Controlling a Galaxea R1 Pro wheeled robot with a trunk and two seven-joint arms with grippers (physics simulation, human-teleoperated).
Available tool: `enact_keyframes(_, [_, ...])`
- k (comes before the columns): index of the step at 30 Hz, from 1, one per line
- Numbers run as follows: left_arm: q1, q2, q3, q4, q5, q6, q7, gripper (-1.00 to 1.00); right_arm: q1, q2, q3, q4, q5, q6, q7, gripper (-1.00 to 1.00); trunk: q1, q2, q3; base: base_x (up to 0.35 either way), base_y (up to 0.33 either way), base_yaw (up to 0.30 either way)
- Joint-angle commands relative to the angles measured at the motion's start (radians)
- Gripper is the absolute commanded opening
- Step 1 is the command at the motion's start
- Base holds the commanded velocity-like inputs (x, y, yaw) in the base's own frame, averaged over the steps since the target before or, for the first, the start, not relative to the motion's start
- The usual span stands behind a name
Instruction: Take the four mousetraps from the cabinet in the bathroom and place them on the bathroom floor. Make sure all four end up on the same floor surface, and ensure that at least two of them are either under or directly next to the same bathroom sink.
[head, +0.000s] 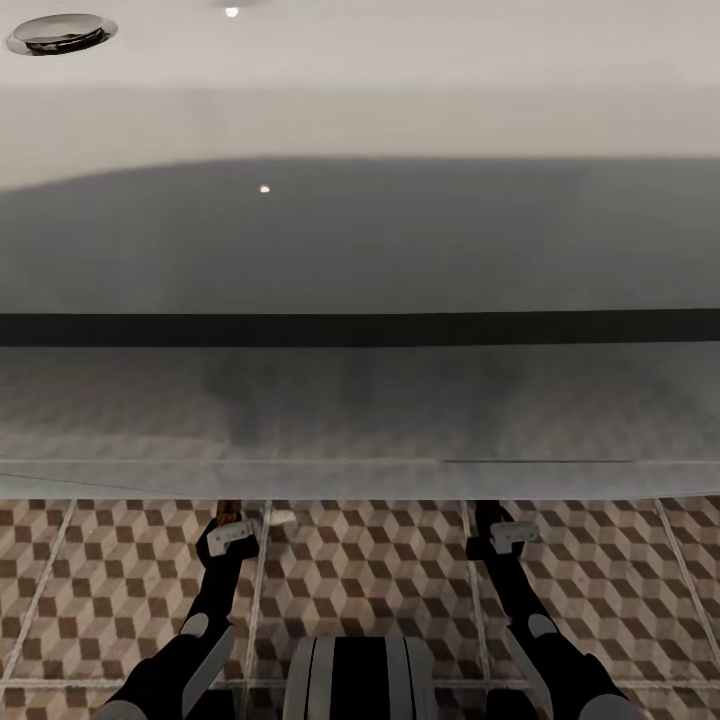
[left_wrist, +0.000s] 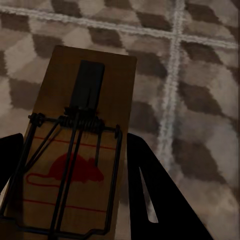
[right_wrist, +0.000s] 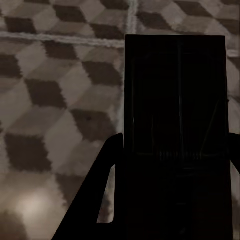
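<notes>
Head view: left gripper (head: 232, 533) at 7 o'clock, right gripper (head: 508, 533) at 5 o'clock, over bathroom floor (head: 380, 570).

Left wrist: jaws pinching mousetrap (left_wrist: 80, 145), red mouse print legible.

Right wrist: jaws pinching second mousetrap (right_wrist: 177, 130), in shadow, details indistinct.

The floor (head: 380, 570) has a cube pattern in brown, beige and white, with pale grout. One mousetrap (left_wrist: 75, 150) is tan — black wire, red mouse print. The other mousetrap (right_wrist: 177, 130) looks dark, in shadow.
</notes>
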Motion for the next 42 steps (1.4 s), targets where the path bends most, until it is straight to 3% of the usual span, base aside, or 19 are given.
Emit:
enact_keyframes(1, [-0.001, 0.002, -0.009, -0.001, 0.001, -0.012, 0.013, -1.00, -0.001, 0.000, 0.006, 0.001, -0.008, -0.008, 0.001, -1.00, 0.000, 0.000, 0.000, 0.000, 0.000, 0.000])
enact_keyframes(9, [-0.002, 0.001, -0.009, -0.002, 0.001, -0.042, 0.013, -1.00, -0.001, 0.003, 0.008, 0.000, -0.008, -0.007, 0.001, -1.00, 0.000, 0.000, 0.000, 0.000, 0.000, 0.000])
enact_keyframes(22, [-0.014, 0.001, -0.009, -0.008, 0.002, -0.038, 0.012, -1.00, -0.040, 0.003, 0.008, -0.007, -0.005, 0.011, 0.001, -1.00, 0.000, 0.000, 0.000, 0.000, 0.000, 0.000])
enact_keyframes(30, [-0.018, -0.011, -0.009, -0.017, 0.002, -0.038, 0.013, -1.00, -0.044, 0.003, 0.008, -0.013, -0.005, 0.010, 0.001, -1.00, 0.000, 0.000, 0.000, 0.000, 0.000, 0.000])
enact_keyframes(42, [-0.019, -0.009, -0.008, -0.045, 0.002, -0.036, 0.013, -1.00, -0.044, 0.003, 0.007, -0.018, -0.008, 0.011, 0.001, -1.00, 0.000, 0.000, 0.000, 0.000, 0.000, 0.000])
